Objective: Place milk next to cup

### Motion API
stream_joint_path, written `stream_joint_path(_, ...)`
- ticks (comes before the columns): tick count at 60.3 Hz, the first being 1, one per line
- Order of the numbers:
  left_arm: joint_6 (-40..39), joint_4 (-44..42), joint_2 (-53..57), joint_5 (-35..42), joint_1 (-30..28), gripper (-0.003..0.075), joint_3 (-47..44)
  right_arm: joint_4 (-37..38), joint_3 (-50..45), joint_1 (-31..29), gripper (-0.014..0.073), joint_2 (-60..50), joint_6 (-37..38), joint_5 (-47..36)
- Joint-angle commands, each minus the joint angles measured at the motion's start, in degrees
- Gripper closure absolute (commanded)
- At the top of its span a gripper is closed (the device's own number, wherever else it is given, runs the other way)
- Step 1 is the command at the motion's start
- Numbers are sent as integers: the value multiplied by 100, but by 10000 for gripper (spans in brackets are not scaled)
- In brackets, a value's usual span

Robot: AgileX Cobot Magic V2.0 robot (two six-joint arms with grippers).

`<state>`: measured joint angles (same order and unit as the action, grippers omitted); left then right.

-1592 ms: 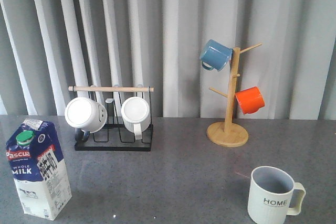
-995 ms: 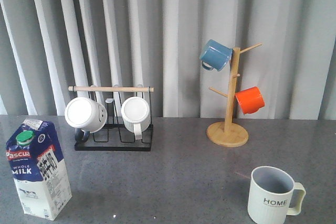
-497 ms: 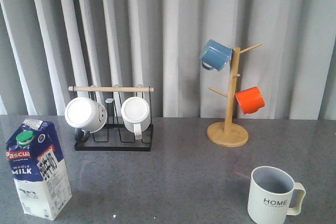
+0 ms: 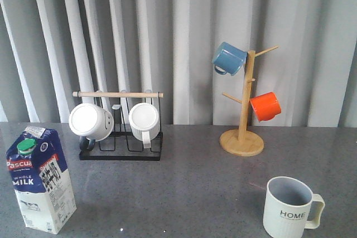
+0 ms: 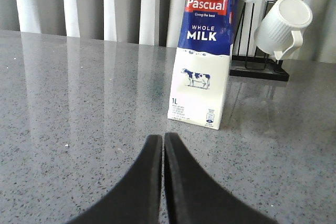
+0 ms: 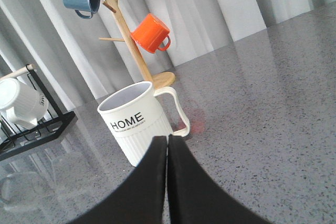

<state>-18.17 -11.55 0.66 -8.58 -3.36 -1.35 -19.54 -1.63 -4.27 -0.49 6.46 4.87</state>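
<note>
Blue-and-white milk (image 4: pixel 40 179); off-white ribbed cup (image 4: pixel 288 208).

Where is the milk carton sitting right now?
In the front view the milk carton stands upright at the near left of the grey table, in front of the black mug rack and far left of the HOME cup.

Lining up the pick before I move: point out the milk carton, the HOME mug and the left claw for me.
milk carton (image 4: pixel 42 185), front view, on its dark blue printed side panel.
HOME mug (image 4: pixel 287 210), front view, on the ribbed outer wall near the lettering.
left claw (image 5: pixel 163 141), left wrist view, between the closed fingertips.
</note>
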Motion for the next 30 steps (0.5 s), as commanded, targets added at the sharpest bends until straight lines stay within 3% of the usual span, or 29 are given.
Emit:
stream_joint_path(1,-72,9,73,775,2,726,127,-97,-48,10,598,-83,-11,-392)
stream_joint_path(10,-72,45,73,1510,2,726,127,-103,-48,10,598,-83,-16,-387)
stream_joint_path(30,-340,45,73,2185,15,722,168,-103,23,10,592,-83,-16,-254)
